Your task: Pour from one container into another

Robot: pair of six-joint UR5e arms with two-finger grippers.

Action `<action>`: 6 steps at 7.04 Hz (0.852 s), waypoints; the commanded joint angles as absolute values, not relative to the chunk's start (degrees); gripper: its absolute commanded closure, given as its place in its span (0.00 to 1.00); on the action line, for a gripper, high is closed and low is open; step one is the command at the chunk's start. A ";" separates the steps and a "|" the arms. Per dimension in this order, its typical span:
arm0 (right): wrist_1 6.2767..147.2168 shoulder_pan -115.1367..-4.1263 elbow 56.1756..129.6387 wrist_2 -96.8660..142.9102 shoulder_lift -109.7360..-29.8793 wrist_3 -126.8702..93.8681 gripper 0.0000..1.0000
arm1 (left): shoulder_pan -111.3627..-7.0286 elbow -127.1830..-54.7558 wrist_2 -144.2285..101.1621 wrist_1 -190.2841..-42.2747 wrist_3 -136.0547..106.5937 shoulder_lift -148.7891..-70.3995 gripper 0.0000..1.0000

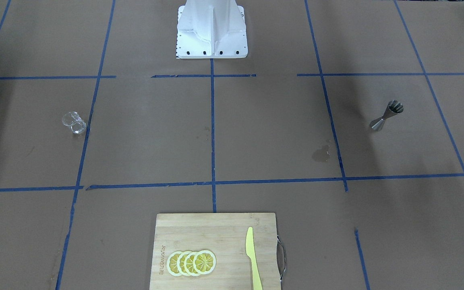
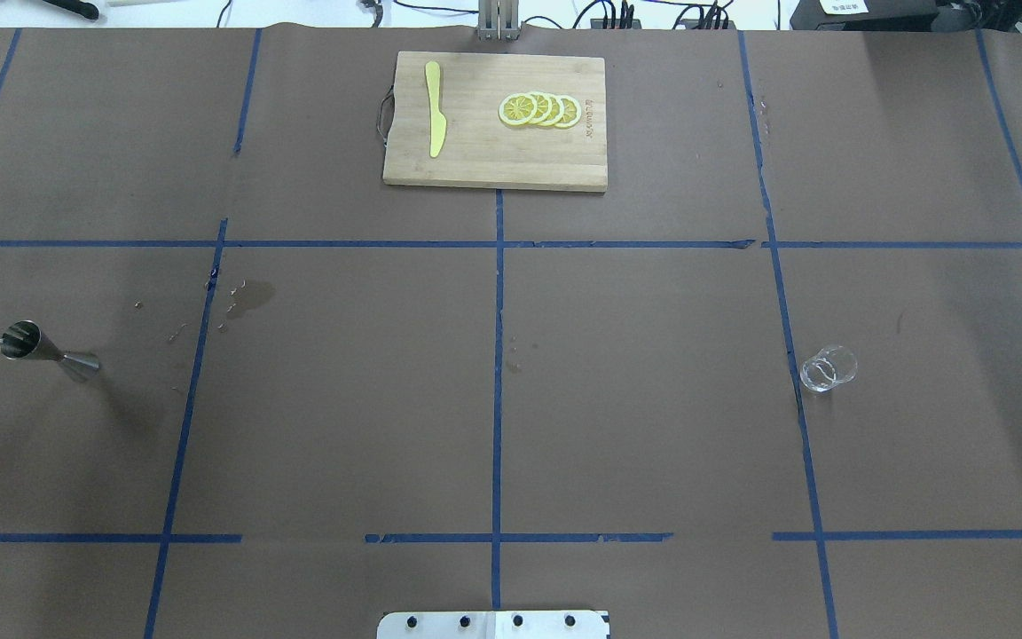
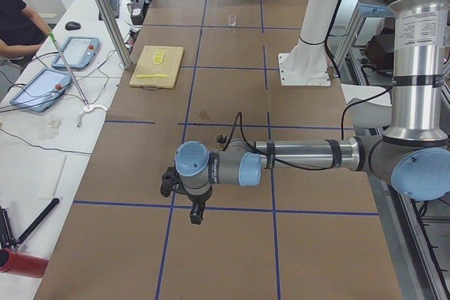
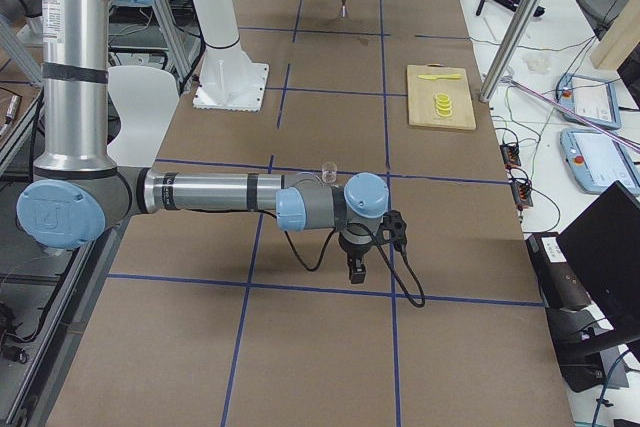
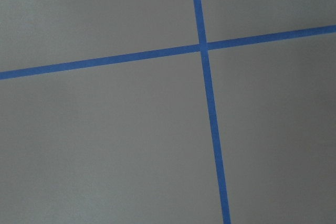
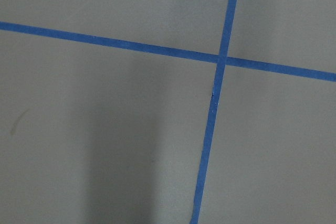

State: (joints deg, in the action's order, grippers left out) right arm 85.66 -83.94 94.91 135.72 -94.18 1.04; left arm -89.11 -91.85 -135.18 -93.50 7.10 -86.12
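The clear glass cup [image 1: 74, 123] [image 2: 828, 368] stands upright on the brown paper on the robot's right side, by a blue tape line. The steel jigger [image 1: 387, 115] [image 2: 48, 351] stands upright far off on the robot's left side. Neither gripper shows in the overhead or front views. My left gripper [image 3: 197, 212] hangs over the table's near end, short of the jigger [image 3: 221, 138]. My right gripper [image 4: 357, 269] points down a little short of the cup [image 4: 327, 172]. I cannot tell whether either is open or shut. Both wrist views show only paper and tape.
A wooden cutting board [image 2: 475, 160] with lemon slices [image 2: 539, 109] and a yellow knife [image 2: 434, 108] lies at the far middle edge. A wet stain [image 2: 249, 297] marks the paper near the jigger. The white robot base [image 1: 211, 28] stands mid-table. A person [image 3: 17, 22] sits beside tablets.
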 commanded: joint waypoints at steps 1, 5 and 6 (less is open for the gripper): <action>85.52 -83.94 95.01 135.62 -94.22 1.14 0.00 | -89.73 -92.46 -135.18 -90.46 10.63 -86.39 0.00; 85.78 -83.94 95.01 135.79 -93.95 1.14 0.00 | -89.74 -92.46 -135.18 -90.26 10.46 -86.84 0.00; 85.87 -84.54 95.44 135.88 -93.78 1.14 0.00 | -89.74 -92.46 -135.18 -90.26 10.37 -86.92 0.00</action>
State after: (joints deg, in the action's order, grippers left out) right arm 85.76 -84.09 95.13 135.80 -93.88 1.14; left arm -89.76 -92.44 -135.18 -90.28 10.47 -86.86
